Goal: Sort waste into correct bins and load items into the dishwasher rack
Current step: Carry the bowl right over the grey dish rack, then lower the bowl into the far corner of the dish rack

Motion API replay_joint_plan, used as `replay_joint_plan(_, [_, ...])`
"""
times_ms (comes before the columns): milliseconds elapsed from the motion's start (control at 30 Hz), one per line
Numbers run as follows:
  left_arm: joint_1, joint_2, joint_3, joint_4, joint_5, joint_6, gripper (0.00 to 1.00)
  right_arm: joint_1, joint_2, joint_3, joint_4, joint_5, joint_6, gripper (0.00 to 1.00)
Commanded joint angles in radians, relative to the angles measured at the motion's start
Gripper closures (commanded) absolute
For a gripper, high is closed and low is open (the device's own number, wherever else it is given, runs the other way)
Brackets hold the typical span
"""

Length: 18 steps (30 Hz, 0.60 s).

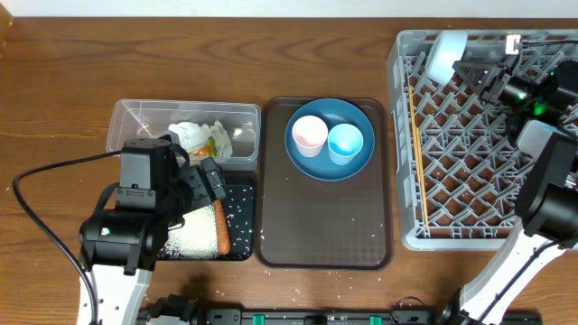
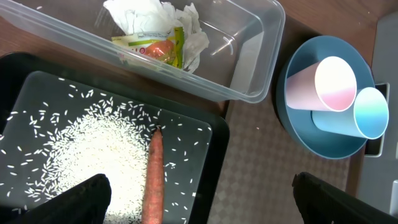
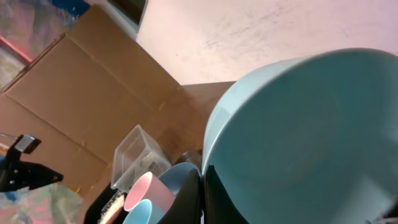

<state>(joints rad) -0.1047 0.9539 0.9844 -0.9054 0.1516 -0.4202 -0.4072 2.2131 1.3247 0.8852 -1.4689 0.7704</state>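
While the left tool [image 2: 205, 205] hangs released, its fingers [image 2: 93, 199] spread wide above the shallow black rectangular tray [image 2: 15, 71], the right tool [image 3: 202, 190] is clenched on the rim of the white bowl [image 3: 311, 137]. Overhead view: the bowl is tilted over the far left corner of the large square grey plastic dishwasher rack [image 1: 488, 153]; I cannot tell whether it touches the pegs. The thin wooden chopsticks [image 1: 416, 153] lie lengthwise inside the rack along its left edge. The black tray holds the loose white rice grains [image 2: 81, 143], a rough heap plus scatter. The small orange carrot piece [image 2: 153, 177] lies at the heap's right edge, touching the rice. The clear rectangular plastic tub [image 2: 249, 68] sits just behind the black tray and contains the crumpled white paper with a green-yellow wrapper [image 2: 155, 34]. The larger brown serving tray [image 1: 325, 226] stands between the bins and the rack on the wooden worktop [image 1: 72, 81]. At its far end the large round blue plate [image 1: 316, 165] carries the small pink cup [image 1: 309, 135] and the small light-blue cup [image 1: 345, 143], mouths up, side by side and touching. A few stray grains lie on the brown tray.
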Motion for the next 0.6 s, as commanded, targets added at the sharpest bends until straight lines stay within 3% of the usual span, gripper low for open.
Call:
replay_joint_plan(0, [0.006, 0.000, 0.014, 0.001, 0.005, 0.009, 0.04, -0.042, 0.005, 0.004, -0.014, -0.001, 0.005, 0.99])
replay_joint_plan(200, [0.006, 0.000, 0.015, 0.001, 0.005, 0.009, 0.04, -0.100, 0.005, 0.004, -0.013, -0.002, 0.083, 0.99])
replay_joint_plan(567, [0.006, 0.000, 0.015, 0.001, 0.005, 0.009, 0.04, -0.145, 0.005, 0.004, -0.014, -0.025, 0.102, 0.95])
